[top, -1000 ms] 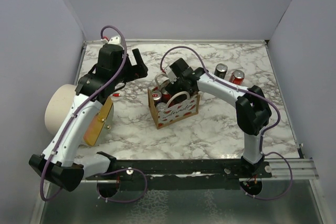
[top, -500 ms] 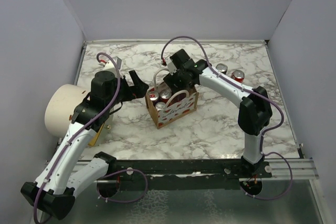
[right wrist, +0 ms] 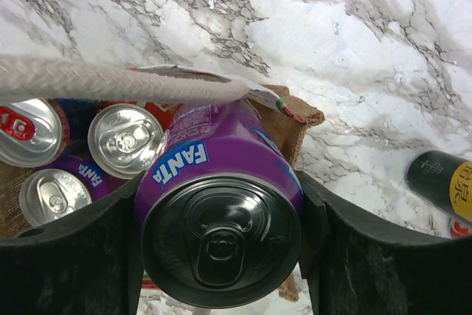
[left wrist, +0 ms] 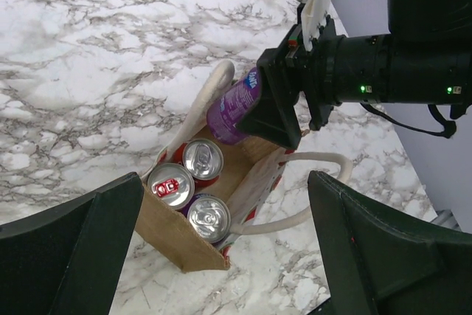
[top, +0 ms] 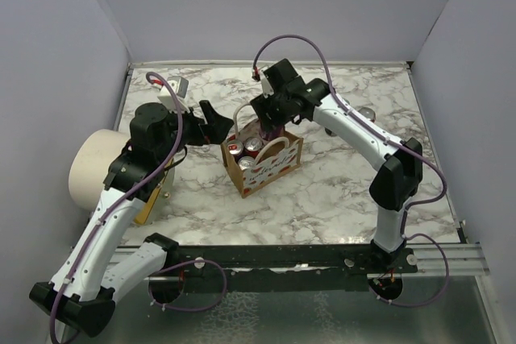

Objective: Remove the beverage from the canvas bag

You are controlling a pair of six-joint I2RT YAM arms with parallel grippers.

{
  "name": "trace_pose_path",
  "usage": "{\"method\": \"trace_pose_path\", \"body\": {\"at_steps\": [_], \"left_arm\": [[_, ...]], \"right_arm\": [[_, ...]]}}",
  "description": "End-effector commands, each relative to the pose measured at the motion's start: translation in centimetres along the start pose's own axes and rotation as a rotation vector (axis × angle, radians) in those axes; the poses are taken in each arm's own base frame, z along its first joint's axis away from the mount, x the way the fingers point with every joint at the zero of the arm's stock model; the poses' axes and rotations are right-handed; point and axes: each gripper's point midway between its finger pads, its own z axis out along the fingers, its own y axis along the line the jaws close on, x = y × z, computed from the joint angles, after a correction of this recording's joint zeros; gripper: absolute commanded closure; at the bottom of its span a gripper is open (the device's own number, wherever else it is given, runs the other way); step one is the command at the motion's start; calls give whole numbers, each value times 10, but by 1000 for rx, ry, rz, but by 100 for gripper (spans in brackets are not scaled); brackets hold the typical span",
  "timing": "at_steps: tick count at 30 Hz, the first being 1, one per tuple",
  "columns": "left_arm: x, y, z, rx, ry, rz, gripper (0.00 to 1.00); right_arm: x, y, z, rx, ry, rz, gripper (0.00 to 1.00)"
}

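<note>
At the left edge of the worktop [top: 339, 191] you have a large cream cylinder [top: 95, 168] lying on its side, with the left arm reaching over it. Your left pincer [top: 214, 121] is open and holds nothing. It hangs just beside the left side of the canvas bag [top: 272, 170] without touching it, and its wrist camera looks down into the bag between the two spread fingers [left wrist: 70, 245].

The bag stands upright near the middle of the worktop, a little toward the far edge, with its white rope handles [top: 275, 149] looping up. Three cans [left wrist: 203, 158] stand inside it, packed close together at the near end, tops up.

Your right pincer [top: 271, 121] comes down over the far end of the bag and is clamped on a purple Fanta can [right wrist: 221, 204], one finger on each side. The can is tilted, its lower end at the bag's open mouth beside the far handle. You cannot tell whether it is clear of the rim.

Toward the far right corner, a black can with a yellow label [right wrist: 441, 182] stands on the marble, apart from the bag.
</note>
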Motion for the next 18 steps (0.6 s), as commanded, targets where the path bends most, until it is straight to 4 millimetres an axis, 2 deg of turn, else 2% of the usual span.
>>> {"method": "trace_pose_path", "body": {"at_steps": [1,8,12,15,18], "left_arm": [[-38,-7,-1,23,-155,72,4],[-77,-5,0,-2,-342,178,3],[-95,-4,-2,-27,-417,236,3],[-100,-1,2,-41,-444,257,3],[-99,1,5,-39,-461,265,3]], "right_arm": [[-45,-9,-62,36,-168,68,98],[-73,-10,-116,22,-274,120,98],[-81,-13,-150,25,-318,169,98],[-83,-21,-181,51,-380,205,98],[-73,-31,-210,91,-429,234,98]]}}
